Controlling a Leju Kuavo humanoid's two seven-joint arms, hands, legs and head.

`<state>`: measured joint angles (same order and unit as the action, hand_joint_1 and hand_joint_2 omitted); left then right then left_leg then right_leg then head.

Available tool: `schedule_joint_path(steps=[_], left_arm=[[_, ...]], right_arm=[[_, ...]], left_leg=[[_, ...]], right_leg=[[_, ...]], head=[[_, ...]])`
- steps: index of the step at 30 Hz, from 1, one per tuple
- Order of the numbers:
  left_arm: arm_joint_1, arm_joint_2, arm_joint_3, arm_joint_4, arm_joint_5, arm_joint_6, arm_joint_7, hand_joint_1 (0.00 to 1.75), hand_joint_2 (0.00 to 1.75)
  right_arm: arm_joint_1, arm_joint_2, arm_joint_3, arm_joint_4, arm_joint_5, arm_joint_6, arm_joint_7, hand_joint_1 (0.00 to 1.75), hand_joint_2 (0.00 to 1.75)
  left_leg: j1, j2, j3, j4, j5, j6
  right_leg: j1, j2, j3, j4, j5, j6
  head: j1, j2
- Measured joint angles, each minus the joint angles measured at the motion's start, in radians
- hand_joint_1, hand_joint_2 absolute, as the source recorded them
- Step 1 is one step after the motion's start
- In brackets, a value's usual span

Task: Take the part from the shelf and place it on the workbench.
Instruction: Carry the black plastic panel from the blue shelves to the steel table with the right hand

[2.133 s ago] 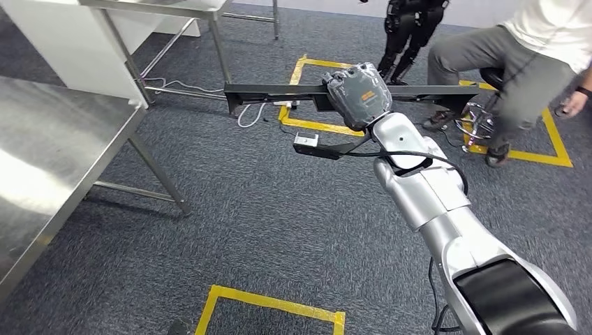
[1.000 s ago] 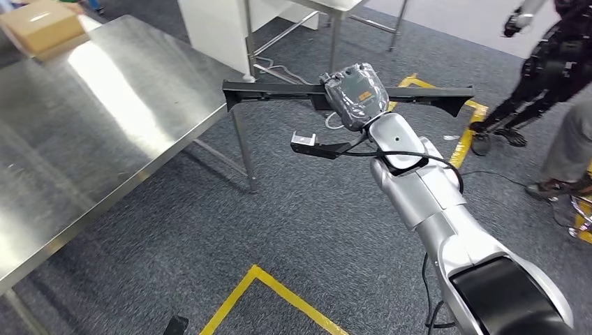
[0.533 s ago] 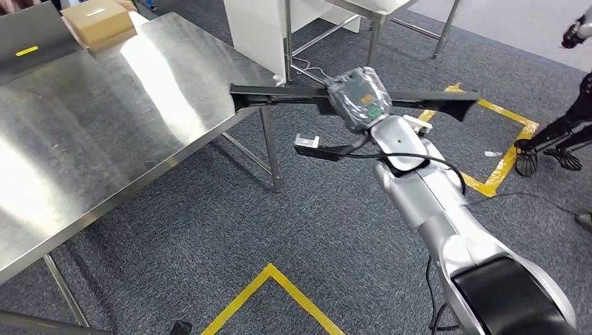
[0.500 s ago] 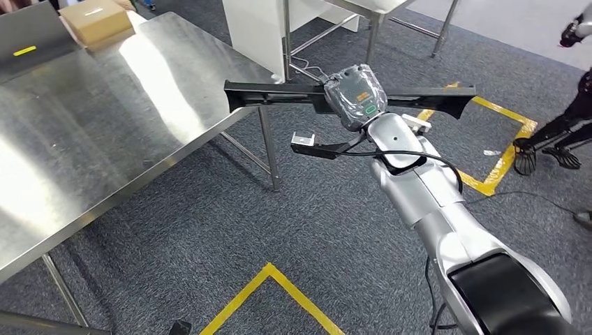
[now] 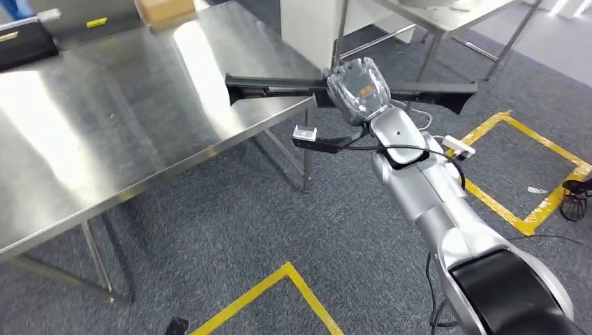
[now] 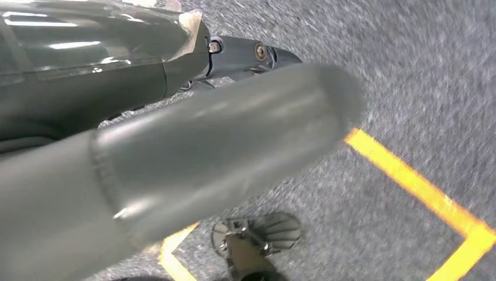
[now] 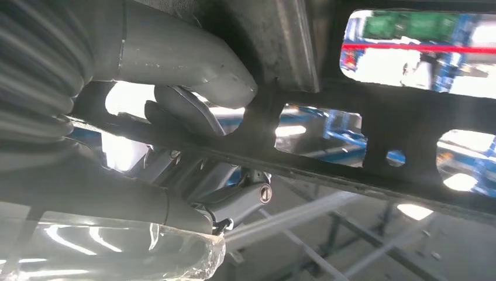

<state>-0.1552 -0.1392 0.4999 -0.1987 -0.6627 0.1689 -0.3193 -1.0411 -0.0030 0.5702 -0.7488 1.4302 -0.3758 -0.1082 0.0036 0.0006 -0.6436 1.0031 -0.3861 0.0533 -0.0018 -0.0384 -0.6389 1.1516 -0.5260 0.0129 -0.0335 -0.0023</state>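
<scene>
The part (image 5: 272, 85) is a long black bar with cut-outs, held level and crosswise in the head view. My right hand (image 5: 359, 91), wrapped in clear film, grips it near its middle. The bar's left end hangs over the near corner of the steel workbench (image 5: 105, 132); its right end sticks out over the carpet. In the right wrist view the thumb (image 7: 193, 64) presses on the part (image 7: 374, 117) from close up. My left hand (image 6: 222, 140) hangs over the carpet, thumb stretched out, holding nothing.
A cardboard box (image 5: 164, 8) and a black case (image 5: 24, 43) lie at the workbench's far side. A second steel table (image 5: 433, 21) and a white panel (image 5: 307, 28) stand behind. Yellow tape squares (image 5: 520, 174) mark the grey carpet.
The camera has turned, so the whole scene has shifted: the workbench now lies closer and under the part's left end. My right hand keeps the same grip on the bar.
</scene>
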Motion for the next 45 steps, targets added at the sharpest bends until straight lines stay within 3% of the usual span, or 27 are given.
schedule_joint_path(steps=[2, 3, 4, 5, 7, 9, 11, 13, 16, 18, 19, 21, 22, 24, 25, 27, 29, 31, 33, 34, 36, 38, 40, 41, 42, 43, 45], left_arm=[[-0.001, -0.001, 0.0, 0.0, 0.001, 0.0, 0.002, 0.0, 0.0], [0.001, -0.002, 0.0, 0.0, 0.001, 0.0, 0.003, 0.0, 0.0], [0.005, -0.002, 0.001, 0.0, 0.001, 0.0, 0.004, 0.0, 0.0], [0.007, -0.003, 0.001, 0.0, 0.001, 0.0, 0.004, 0.0, 0.0], [0.01, -0.003, 0.002, 0.0, 0.002, 0.0, 0.005, 0.0, 0.0], [0.01, -0.002, 0.005, 0.0, 0.002, 0.001, 0.005, 0.0, 0.0], [0.014, -0.002, 0.008, 0.0, 0.002, 0.002, 0.005, 0.0, 0.0], [0.018, -0.001, 0.01, 0.0, 0.002, 0.002, 0.005, 0.0, 0.0], [0.016, -0.001, 0.01, 0.0, 0.002, 0.003, 0.005, 0.0, 0.0], [0.016, -0.002, 0.01, 0.001, 0.002, 0.003, 0.005, 0.0, 0.0], [0.016, -0.002, 0.01, 0.001, 0.002, 0.003, 0.005, 0.0, 0.0], [0.016, -0.002, 0.01, 0.0, 0.002, 0.003, 0.005, 0.0, 0.0], [0.015, -0.001, 0.01, 0.0, 0.002, 0.003, 0.005, 0.0, 0.0], [0.013, 0.0, 0.01, 0.0, 0.002, 0.003, 0.005, 0.0, 0.0], [0.013, 0.0, 0.01, 0.0, 0.002, 0.003, 0.005, 0.0, 0.0], [0.014, 0.0, 0.01, 0.0, 0.001, 0.003, 0.005, 0.0, 0.0], [0.013, -0.001, 0.01, 0.0, -0.001, 0.003, 0.006, 0.0, 0.0], [0.007, -0.003, 0.01, 0.0, -0.006, 0.001, 0.008, 0.0, 0.0], [0.003, -0.004, 0.01, 0.0, -0.011, -0.001, 0.012, 0.0, 0.0], [0.004, -0.005, 0.01, 0.0, -0.013, -0.002, 0.014, 0.0, 0.0], [0.005, -0.005, 0.01, 0.001, -0.016, -0.005, 0.018, 0.0, 0.0], [0.004, -0.006, 0.01, 0.001, -0.017, -0.008, 0.019, 0.0, 0.0], [0.004, -0.006, 0.01, 0.0, -0.018, -0.009, 0.018, 0.0, 0.0], [0.005, -0.006, 0.01, 0.001, -0.018, -0.009, 0.019, 0.0, 0.0], [0.006, -0.005, 0.01, 0.001, -0.019, -0.009, 0.019, 0.0, 0.0], [0.007, -0.005, 0.01, 0.001, -0.019, -0.009, 0.02, 0.0, 0.0], [0.006, -0.005, 0.01, 0.001, -0.02, -0.008, 0.023, 0.0, 0.0]], right_arm=[[0.003, -0.007, 0.0, 0.005, 0.0, 0.001, -0.001, 1.75, 1.75], [0.005, -0.01, 0.0, 0.008, 0.001, 0.001, -0.002, 1.75, 1.75], [0.007, -0.012, 0.0, 0.009, 0.0, 0.001, -0.002, 1.75, 1.75], [0.007, -0.013, 0.0, 0.01, 0.0, 0.001, -0.004, 1.75, 1.75], [0.005, -0.016, -0.002, 0.011, -0.002, 0.001, -0.006, 1.75, 1.75], [0.007, -0.016, -0.003, 0.011, -0.003, 0.001, -0.01, 1.75, 1.75], [0.009, -0.012, -0.003, 0.011, -0.003, 0.001, -0.014, 1.75, 1.75], [0.006, -0.008, -0.004, 0.01, -0.004, 0.0, -0.015, 1.75, 1.75], [0.002, -0.005, -0.004, 0.01, -0.005, 0.0, -0.015, 1.75, 1.75], [0.004, -0.006, -0.004, 0.01, -0.005, 0.0, -0.015, 1.75, 1.75], [0.004, -0.006, -0.004, 0.01, -0.005, 0.0, -0.015, 1.75, 1.75], [0.003, -0.005, -0.004, 0.01, -0.005, 0.0, -0.016, 1.75, 1.75], [0.002, -0.005, -0.004, 0.01, -0.005, 0.0, -0.016, 1.75, 1.75], [-0.001, -0.005, -0.006, 0.01, -0.005, 0.0, -0.016, 1.75, 1.75], [-0.002, -0.005, -0.007, 0.01, -0.006, 0.0, -0.016, 1.75, 1.75], [-0.004, -0.002, -0.008, 0.009, -0.006, 0.0, -0.016, 1.75, 1.75], [-0.006, -0.001, -0.009, 0.008, -0.006, 0.0, -0.016, 1.75, 1.75], [-0.004, -0.009, -0.011, 0.008, -0.005, 0.0, -0.016, 1.75, 1.75], [0.004, -0.02, -0.014, 0.009, -0.004, 0.002, -0.016, 1.75, 1.75], [0.007, -0.025, -0.015, 0.009, -0.003, 0.003, -0.016, 1.75, 1.75], [0.007, -0.031, -0.017, 0.009, -0.004, 0.006, -0.017, 1.75, 1.75], [0.0, -0.036, -0.019, 0.009, -0.01, 0.013, -0.02, 1.75, 1.75], [-0.004, -0.038, -0.02, 0.009, -0.016, 0.019, -0.027, 1.75, 1.75], [-0.003, -0.037, -0.021, 0.009, -0.018, 0.02, -0.031, 1.75, 1.75], [-0.003, -0.036, -0.021, 0.009, -0.02, 0.02, -0.035, 1.75, 1.75], [-0.003, -0.035, -0.021, 0.009, -0.021, 0.019, -0.037, 1.75, 1.75], [-0.005, -0.033, -0.021, 0.009, -0.023, 0.017, -0.039, 1.75, 1.75]], left_leg=[[0.002, -0.03, -0.001, 0.0, 0.002, 0.003], [0.003, -0.047, -0.001, 0.001, 0.002, 0.002], [0.005, -0.063, -0.001, 0.002, 0.002, 0.002], [0.006, -0.077, -0.001, 0.004, 0.002, 0.0], [0.007, -0.104, -0.006, 0.013, -0.002, -0.01], [0.007, -0.126, -0.017, 0.021, -0.003, -0.024], [0.011, -0.145, -0.026, 0.021, 0.0, -0.036], [0.012, -0.117, -0.039, 0.041, -0.012, -0.045], [0.011, -0.026, -0.117, 0.199, -0.092, -0.056], [0.014, -0.009, -0.169, 0.296, -0.123, -0.059], [0.015, -0.007, -0.171, 0.298, -0.114, -0.058], [0.013, 0.01, -0.115, 0.196, -0.058, -0.049], [0.008, 0.033, -0.077, 0.127, -0.035, -0.043], [-0.003, 0.06, -0.03, 0.044, -0.016, -0.032], [-0.007, 0.06, -0.025, 0.034, -0.019, -0.028], [-0.005, 0.035, -0.02, 0.026, -0.016, -0.02], [0.0, 0.013, -0.01, 0.013, -0.01, -0.009], [0.003, -0.011, -0.005, 0.008, -0.007, -0.002], [0.002, -0.042, -0.005, 0.008, -0.007, 0.0], [0.003, -0.058, -0.005, 0.009, -0.007, 0.0], [0.003, -0.088, -0.005, 0.012, -0.008, -0.002], [0.002, -0.113, -0.01, 0.019, -0.012, -0.009], [0.002, -0.132, -0.018, 0.025, -0.013, -0.018], [0.004, -0.141, -0.022, 0.026, -0.012, -0.023], [0.006, -0.141, -0.024, 0.026, -0.011, -0.028], [0.005, -0.125, -0.028, 0.033, -0.016, -0.034], [0.004, -0.065, -0.058, 0.093, -0.048, -0.045]], right_leg=[[-0.006, 0.026, -0.065, 0.127, -0.04, 0.001], [-0.009, 0.029, -0.083, 0.156, -0.043, 0.007], [-0.012, 0.032, -0.083, 0.146, -0.029, 0.017], [-0.016, 0.037, -0.065, 0.098, -0.003, 0.028], [-0.029, 0.078, -0.008, -0.035, 0.054, 0.046], [-0.034, 0.107, 0.023, -0.104, 0.077, 0.042], [-0.032, 0.092, 0.025, -0.109, 0.079, 0.025], [-0.033, 0.071, 0.027, -0.111, 0.081, 0.011], [-0.027, 0.037, 0.03, -0.113, 0.079, -0.008], [-0.022, 0.01, 0.031, -0.113, 0.076, -0.013], [-0.02, -0.003, 0.031, -0.113, 0.075, -0.015], [-0.017, -0.027, 0.035, -0.113, 0.071, -0.015], [-0.013, -0.038, 0.037, -0.112, 0.068, -0.013], [-0.006, -0.058, 0.042, -0.113, 0.061, -0.005], [-0.003, -0.069, 0.045, -0.115, 0.059, 0.0], [-0.002, -0.08, 0.051, -0.117, 0.053, 0.009], [-0.003, -0.041, 0.039, -0.081, 0.031, 0.012], [-0.008, 0.012, -0.014, 0.032, -0.017, 0.006], [-0.01, 0.028, -0.074, 0.141, -0.049, 0.006], [-0.011, 0.031, -0.085, 0.15, -0.043, 0.011], [-0.016, 0.042, -0.055, 0.063, 0.009, 0.031], [-0.025, 0.078, -0.002, -0.062, 0.06, 0.042], [-0.025, 0.094, 0.022, -0.109, 0.074, 0.036], [-0.022, 0.084, 0.025, -0.11, 0.075, 0.03], [-0.022, 0.074, 0.026, -0.112, 0.076, 0.025], [-0.022, 0.064, 0.029, -0.114, 0.077, 0.02], [-0.024, 0.046, 0.034, -0.117, 0.075, 0.005]], head=[[0.002, 0.0], [0.002, 0.0], [0.003, 0.0], [0.003, 0.0], [0.004, 0.0], [0.004, 0.0], [0.003, 0.0], [-0.001, 0.0], [-0.01, 0.0], [-0.009, 0.0], [-0.01, 0.0], [-0.01, 0.0], [-0.01, 0.0], [-0.008, 0.0], [-0.006, 0.0], [-0.005, 0.0], [-0.003, 0.0], [0.0, 0.0], [0.003, 0.0], [0.004, 0.0], [0.005, 0.0], [0.004, 0.0], [0.003, 0.0], [0.003, 0.0], [0.004, 0.0], [0.001, 0.0], [-0.007, 0.0]])
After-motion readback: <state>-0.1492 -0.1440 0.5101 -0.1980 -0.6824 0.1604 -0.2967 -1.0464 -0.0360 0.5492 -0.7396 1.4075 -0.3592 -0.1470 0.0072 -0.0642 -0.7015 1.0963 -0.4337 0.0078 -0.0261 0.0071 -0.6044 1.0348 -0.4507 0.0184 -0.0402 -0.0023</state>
